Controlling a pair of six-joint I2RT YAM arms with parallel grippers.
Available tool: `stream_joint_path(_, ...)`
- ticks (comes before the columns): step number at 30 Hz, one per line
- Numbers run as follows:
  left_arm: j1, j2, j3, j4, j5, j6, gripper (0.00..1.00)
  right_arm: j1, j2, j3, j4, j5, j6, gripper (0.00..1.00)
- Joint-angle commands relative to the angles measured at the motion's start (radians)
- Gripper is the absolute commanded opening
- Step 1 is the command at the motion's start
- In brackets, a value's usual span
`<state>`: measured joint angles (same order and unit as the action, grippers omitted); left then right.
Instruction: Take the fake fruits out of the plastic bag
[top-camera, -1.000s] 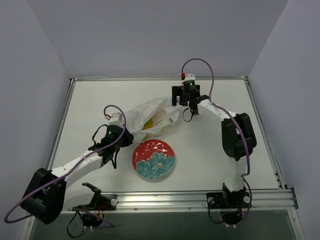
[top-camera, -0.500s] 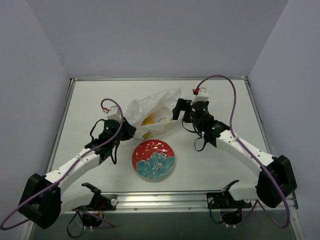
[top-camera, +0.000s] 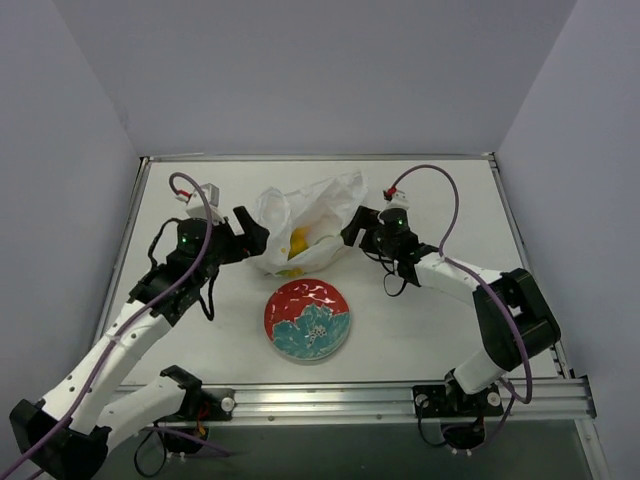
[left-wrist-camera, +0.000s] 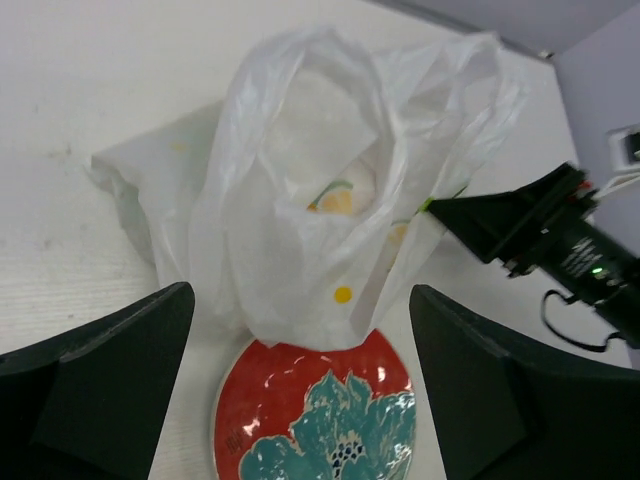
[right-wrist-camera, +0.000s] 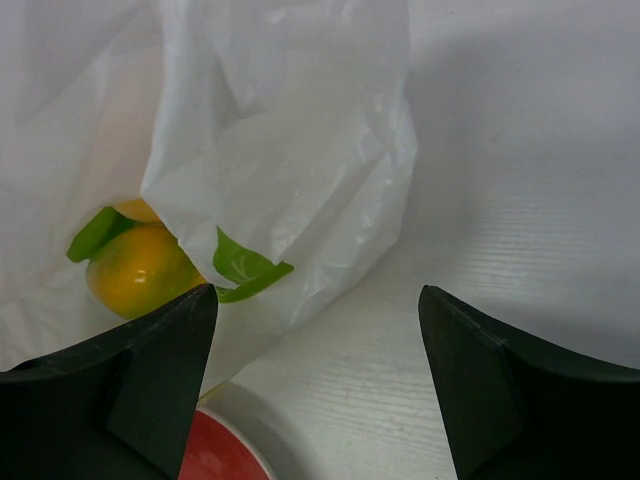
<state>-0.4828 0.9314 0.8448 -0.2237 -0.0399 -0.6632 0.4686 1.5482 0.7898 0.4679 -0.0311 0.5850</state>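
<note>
The plastic bag (top-camera: 308, 218) lies crumpled behind the plate, its mouth gaping toward the front. Inside it shows a round orange-yellow fake fruit (right-wrist-camera: 138, 268) with a green leaf piece (right-wrist-camera: 243, 271); in the top view the fruits are a yellow patch (top-camera: 297, 243). My left gripper (top-camera: 248, 230) stands open just left of the bag, nothing between its fingers. In the left wrist view the bag (left-wrist-camera: 330, 190) fills the middle ahead of that gripper (left-wrist-camera: 300, 295). My right gripper (top-camera: 354, 228) is open at the bag's right edge. The film's corner (right-wrist-camera: 330, 200) lies ahead of its fingertips (right-wrist-camera: 318, 292).
A red and teal floral plate (top-camera: 307, 320) sits in front of the bag, with the bag's lower edge resting over its far rim (left-wrist-camera: 230, 385). The white table (top-camera: 430, 200) is walled by a metal rail at the near side.
My left gripper has opened, let go of the bag and risen. The right arm moved toward the front at the bag's right edge. The bag has puffed up.
</note>
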Motion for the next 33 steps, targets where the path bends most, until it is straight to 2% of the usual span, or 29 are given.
stream_joint_path(1,-0.010,0.019,0.201,-0.175,-0.067,0.079,0.88,-0.016,0.039,0.019,0.152,-0.076,0.061,0.77)
stream_joint_path(3,-0.010,0.102,0.331,-0.245,-0.071,0.120,0.91,-0.021,0.073,0.023,0.182,-0.105,0.068,0.75)
stream_joint_path(4,-0.010,0.130,0.370,-0.259,-0.063,0.137,0.92,-0.022,0.082,0.028,0.189,-0.112,0.068,0.70)
stream_joint_path(5,-0.008,0.161,0.408,-0.273,-0.052,0.175,0.94,-0.021,0.090,0.031,0.195,-0.122,0.067,0.63)
stream_joint_path(6,-0.007,0.235,0.448,-0.293,-0.054,0.195,0.95,-0.022,0.099,0.034,0.205,-0.133,0.065,0.46)
stream_joint_path(7,-0.001,0.280,0.536,-0.351,-0.051,0.218,0.97,-0.022,0.099,0.032,0.209,-0.139,0.068,0.38)
stream_joint_path(9,0.009,0.413,0.627,-0.431,-0.009,0.296,0.97,-0.022,0.092,0.026,0.215,-0.139,0.068,0.24)
stream_joint_path(11,0.016,0.502,0.768,-0.486,0.030,0.391,0.95,-0.022,0.086,0.011,0.216,-0.138,0.064,0.17)
stream_joint_path(15,0.081,0.722,0.954,-0.568,0.161,0.511,0.94,-0.018,0.063,-0.020,0.216,-0.133,0.049,0.15)
stream_joint_path(18,0.168,0.849,1.082,-0.609,0.361,0.536,0.94,-0.018,0.046,-0.037,0.203,-0.128,0.027,0.12)
stream_joint_path(20,0.188,0.920,1.213,-0.673,0.429,0.571,0.94,-0.018,0.038,-0.046,0.198,-0.122,0.019,0.11)
stream_joint_path(22,0.187,1.010,1.276,-0.752,0.477,0.590,0.94,-0.016,0.029,-0.049,0.193,-0.122,0.012,0.09)
stream_joint_path(24,0.179,1.046,1.286,-0.760,0.579,0.585,0.94,-0.016,0.021,-0.052,0.193,-0.118,0.009,0.09)
stream_joint_path(26,0.155,1.051,1.269,-0.769,0.584,0.611,0.94,-0.015,0.020,-0.052,0.190,-0.113,0.004,0.09)
stream_joint_path(33,0.079,1.028,1.105,-0.763,0.433,0.620,0.96,0.001,0.013,-0.050,0.190,-0.107,0.007,0.08)
